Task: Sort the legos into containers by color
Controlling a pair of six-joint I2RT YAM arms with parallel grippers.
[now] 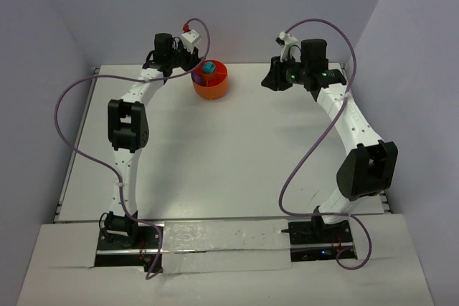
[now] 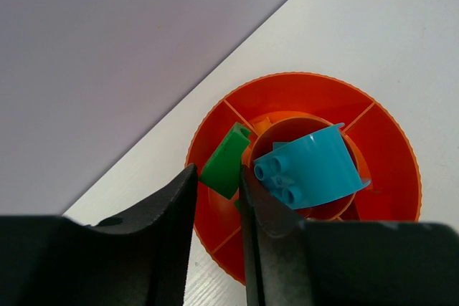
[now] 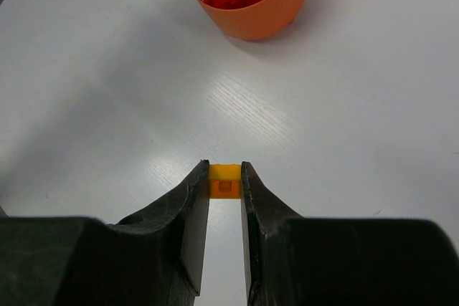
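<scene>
Delivery step, seemingly: left tool [image 2: 219, 177] letting go of green lego [image 2: 226, 161] over orange tub [image 2: 387, 148]; right tool [image 3: 224, 168] pinching orange-yellow lego [image 3: 225, 181], well apart. Next: finish release into matching compartment.

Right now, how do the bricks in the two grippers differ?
The green brick in the left gripper is flat and tilted, over the orange tub; the orange-yellow brick in the right gripper is blocky and level, over the table. Only the orange-yellow one is pinched between fingertips; the green one is being let go.
</scene>
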